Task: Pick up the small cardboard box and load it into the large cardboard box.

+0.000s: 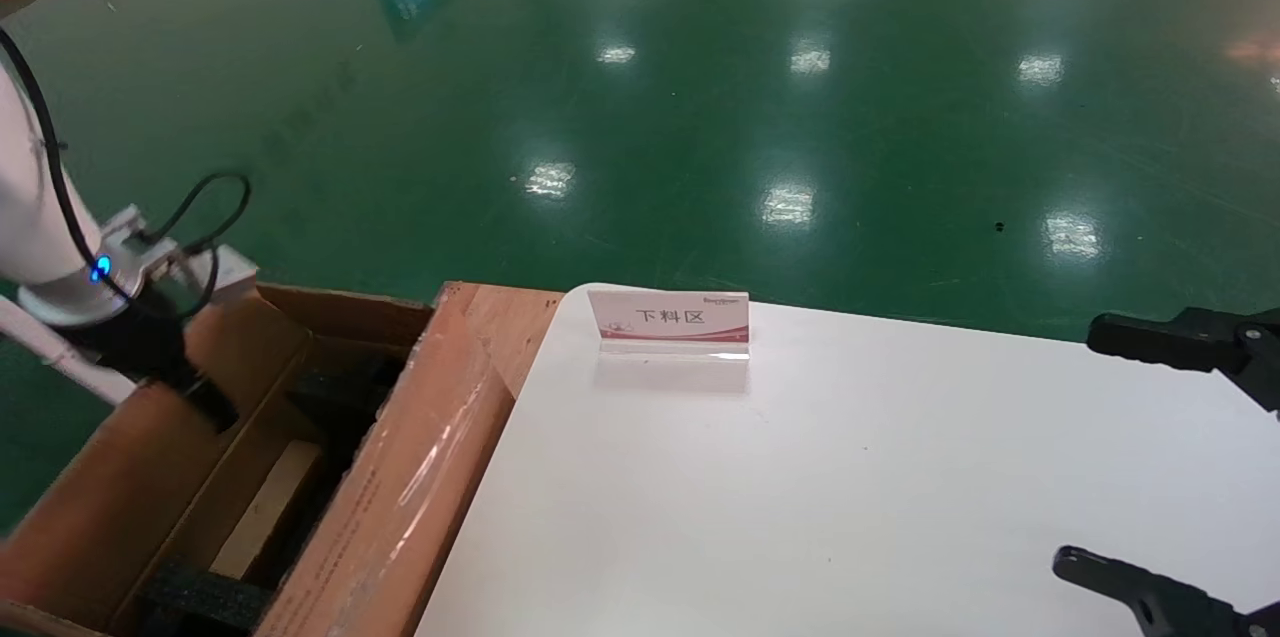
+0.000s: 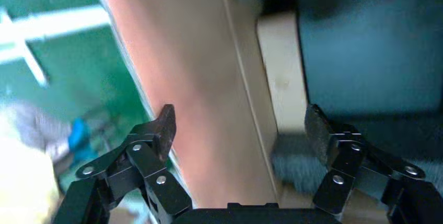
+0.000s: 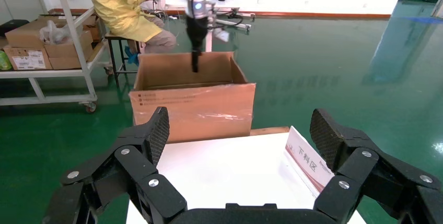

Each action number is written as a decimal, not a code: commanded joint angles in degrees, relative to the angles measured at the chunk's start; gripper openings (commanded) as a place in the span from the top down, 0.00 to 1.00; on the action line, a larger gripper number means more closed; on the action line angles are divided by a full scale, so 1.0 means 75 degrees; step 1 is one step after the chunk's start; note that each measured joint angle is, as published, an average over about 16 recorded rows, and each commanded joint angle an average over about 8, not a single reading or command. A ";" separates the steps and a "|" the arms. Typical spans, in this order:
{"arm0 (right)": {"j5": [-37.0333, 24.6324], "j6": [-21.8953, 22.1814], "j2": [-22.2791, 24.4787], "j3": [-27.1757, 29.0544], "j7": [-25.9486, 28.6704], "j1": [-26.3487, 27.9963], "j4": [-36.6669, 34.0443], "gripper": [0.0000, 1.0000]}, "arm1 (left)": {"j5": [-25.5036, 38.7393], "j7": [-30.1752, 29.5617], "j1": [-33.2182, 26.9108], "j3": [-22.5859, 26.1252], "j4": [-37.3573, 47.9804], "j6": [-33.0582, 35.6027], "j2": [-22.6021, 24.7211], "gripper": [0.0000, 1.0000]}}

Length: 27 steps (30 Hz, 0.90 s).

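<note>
The large cardboard box (image 1: 400, 477) stands open at the left end of the table, with shiny tape on its flap and black foam (image 1: 200, 597) inside; it also shows in the right wrist view (image 3: 190, 104). The small cardboard box (image 1: 268, 507) stands on edge inside it, pale narrow side up (image 2: 279, 72). My left gripper (image 1: 205, 397) hangs just inside the large box's left wall, above the small box. It is open (image 2: 240, 130) and holds nothing. My right gripper (image 1: 1110, 452) is open over the table's right side (image 3: 237, 135).
A white table (image 1: 800, 497) carries a small red-and-white sign (image 1: 668, 322) near its far edge. Green floor lies beyond. In the right wrist view a person in yellow (image 3: 125, 4) sits behind the large box beside a shelf cart (image 3: 42, 46) with cartons.
</note>
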 commanded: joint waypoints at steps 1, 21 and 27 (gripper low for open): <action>0.0000 0.0000 0.0000 -0.0001 -0.0001 0.0001 -0.0001 0.00 | -0.0110 0.0165 -0.0123 -0.0084 -0.0094 -0.0040 -0.0025 0.00; 0.0003 0.0002 0.0002 -0.0005 -0.0005 0.0002 -0.0004 0.00 | -0.1938 0.2272 -0.1991 -0.1654 -0.3098 -0.1101 -0.2124 0.00; 0.0004 0.0003 0.0003 -0.0006 -0.0006 0.0003 -0.0006 0.00 | -0.1922 0.2347 -0.1881 -0.1910 -0.3382 -0.1185 -0.2183 0.00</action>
